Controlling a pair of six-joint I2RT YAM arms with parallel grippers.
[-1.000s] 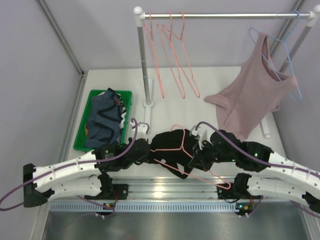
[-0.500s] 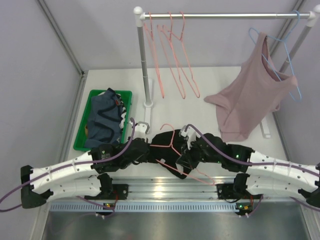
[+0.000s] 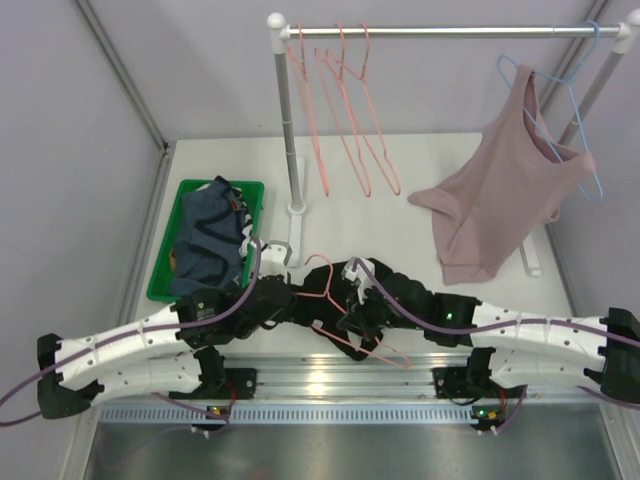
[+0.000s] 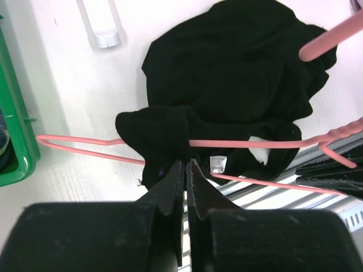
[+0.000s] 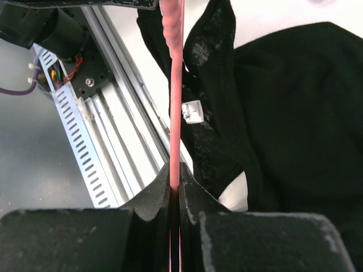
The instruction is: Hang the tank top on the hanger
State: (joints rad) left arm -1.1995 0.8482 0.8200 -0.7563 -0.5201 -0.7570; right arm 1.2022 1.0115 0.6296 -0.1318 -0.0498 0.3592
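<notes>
Nearly flat over the table (image 3: 400,170), the left arm (image 3: 130,345) is stretched from its base at the lower left toward the middle, and its wrist is tipped downward. The left gripper (image 4: 185,165) is clenched on a bunched fold of the tank top (image 4: 238,68), just below the spot where that fold is draped over the hanger (image 4: 255,143). The fingertips are pressed together, with only a thin slit seen between them.

The tank top is found at the near edge of the table, between the two wrists. It is shown as black, limp and spread out fairly flat, with soft creases and a broad, smooth panel. A small white label (image 4: 218,164) is exposed beside the gripped fold, and a narrow strap (image 5: 212,45) is seen looping away from the body of the fabric. One wire of the hanger is passed through the bunched fold, its left bend is held bare above the table, and a second wire is slanted toward the metal rail (image 3: 320,380) at the table's edge.

Farther right, the right arm (image 3: 540,330) is extended from the lower right, low and almost level, with its wrist held close to the left one. The right gripper (image 5: 175,170) is closed tight on the hanger's wire, which is seen running straight up from between the fingers.
</notes>
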